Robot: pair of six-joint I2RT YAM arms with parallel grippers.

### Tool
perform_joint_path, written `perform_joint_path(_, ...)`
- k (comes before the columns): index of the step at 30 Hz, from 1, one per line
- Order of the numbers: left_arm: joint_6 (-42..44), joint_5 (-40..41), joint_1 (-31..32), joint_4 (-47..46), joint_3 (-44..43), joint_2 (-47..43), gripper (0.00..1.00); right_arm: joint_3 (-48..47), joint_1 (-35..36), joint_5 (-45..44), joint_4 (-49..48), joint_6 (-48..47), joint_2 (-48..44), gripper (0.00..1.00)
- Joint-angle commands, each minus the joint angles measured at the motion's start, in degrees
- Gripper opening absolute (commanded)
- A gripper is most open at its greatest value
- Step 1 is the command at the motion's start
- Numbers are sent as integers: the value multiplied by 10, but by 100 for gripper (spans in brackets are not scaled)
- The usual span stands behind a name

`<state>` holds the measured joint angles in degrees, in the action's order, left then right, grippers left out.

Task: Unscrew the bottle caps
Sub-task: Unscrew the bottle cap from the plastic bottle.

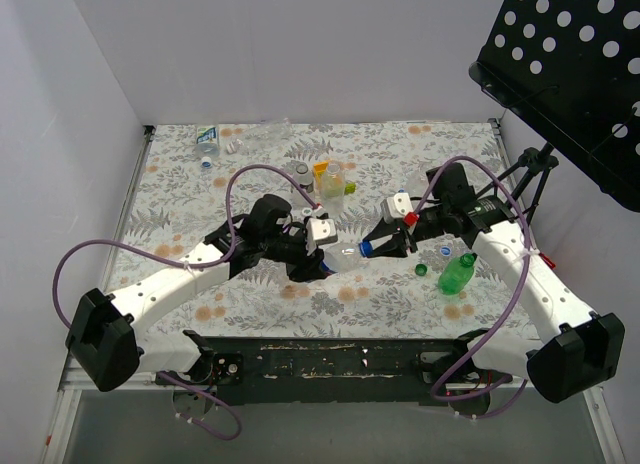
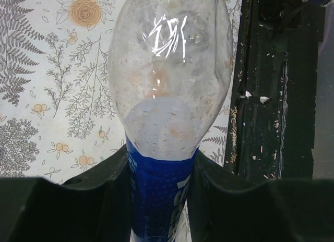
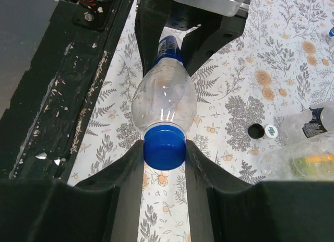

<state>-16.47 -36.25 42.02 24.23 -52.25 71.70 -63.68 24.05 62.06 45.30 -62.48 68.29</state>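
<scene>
Top view: clear bottle (image 1: pixel 345 252) lies on its side above the middle of the floral table (image 1: pixel 250 294), held off the surface between both arms, base toward 9 o'clock and neck toward 3 o'clock. Left claw (image 2: pixel 159 184) is pinched on the blue-labelled part of the bottle's body, one finger on each side; droplets show inside the clear wall. Right claw (image 3: pixel 164 153) is clamped on the blue cap (image 3: pixel 164 146), its fingers touching the cap's rim on both sides, and the cap sits on the neck. A green bottle (image 1: pixel 457 275) lies at 3 o'clock from the held one, with a loose green cap (image 1: pixel 421 270) just beside it. A clear bottle (image 1: pixel 330 181) is at 12 o'clock. Whether the blue cap's thread is loosened cannot be told.
</scene>
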Motion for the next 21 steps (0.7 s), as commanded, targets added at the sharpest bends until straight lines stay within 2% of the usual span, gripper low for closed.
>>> perform_joint_path(1, 7, 35, 3, 6, 9, -32, 11, 14, -17, 32, -37, 65, -24, 40)
perform_joint_path(2, 7, 40, 5, 5, 9, -31, 10, 16, -17, 33, -40, 74, -25, 48)
perform_joint_path(5, 7, 53, 13, 6, 8, -26, 10, 24, -20, 35, -57, 104, -29, 62)
perform_joint_path(12, 8, 76, 23, 5, 7, -23, 11, 43, -45, 21, -77, 154, -56, 81)
perform_joint_path(21, 10, 101, 26, -1, 18, -44, 11, 48, -92, 28, -67, 216, -83, 83)
